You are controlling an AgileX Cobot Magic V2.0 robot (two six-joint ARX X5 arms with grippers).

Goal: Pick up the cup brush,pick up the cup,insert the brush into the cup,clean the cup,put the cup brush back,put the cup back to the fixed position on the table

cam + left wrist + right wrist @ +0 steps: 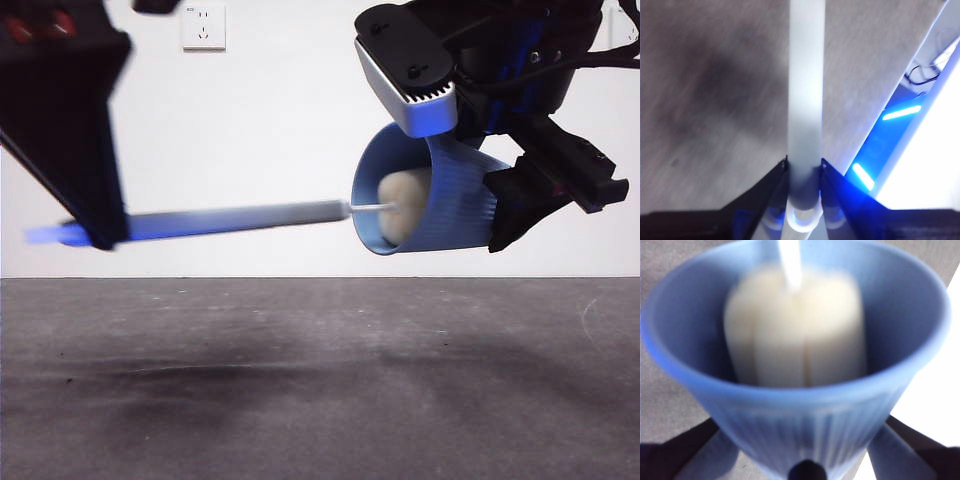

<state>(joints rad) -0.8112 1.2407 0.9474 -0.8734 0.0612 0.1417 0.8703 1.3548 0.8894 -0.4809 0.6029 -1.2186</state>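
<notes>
The blue ribbed cup (450,200) hangs on its side above the table (320,380), mouth facing left, held by my right gripper (520,205) at its base. In the right wrist view the cup (815,425) fills the picture between the jaws, with the cream sponge head (795,330) inside it. My left gripper (95,225) is shut on the far end of the cup brush's grey handle (240,216), held level; the sponge head (405,205) sits inside the cup's mouth. In the left wrist view the handle (805,100) runs out from between the jaws.
A white wall with a socket (203,27) stands behind the table. A dark smudge (200,385) marks the table's surface under the arms.
</notes>
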